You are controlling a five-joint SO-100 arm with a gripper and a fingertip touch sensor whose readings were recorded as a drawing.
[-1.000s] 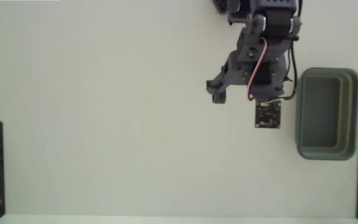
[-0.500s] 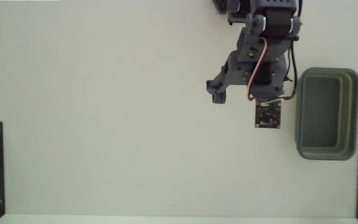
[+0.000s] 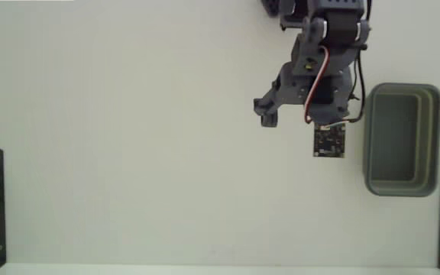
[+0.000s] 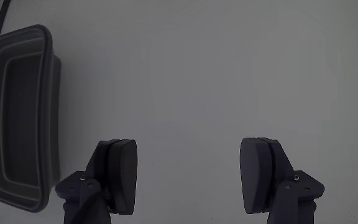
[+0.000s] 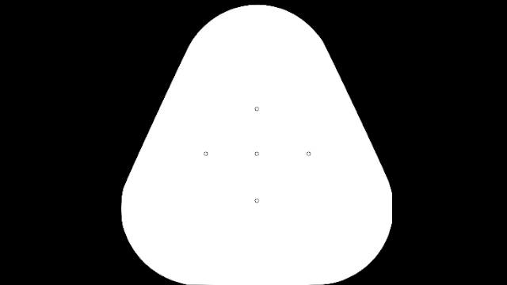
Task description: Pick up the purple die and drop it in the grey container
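Spreading wide apart in the wrist view, the two dark fingers (image 4: 189, 177) are gripping nothing, with only bare pale counter (image 4: 229, 68) lying between them; their lower ends are running off the bottom edge. In the fixed view the arm (image 3: 319, 72) is reaching down from the top edge, its base cut off there, and one gripper finger is showing at its left, with the small black circuit board (image 3: 329, 140) at its lower end. The grey container (image 3: 402, 139) is sitting just right of the arm in the fixed view and at the left edge of the wrist view, partly cropped, its shadowed inside looking empty. The purple die is not showing in either view.
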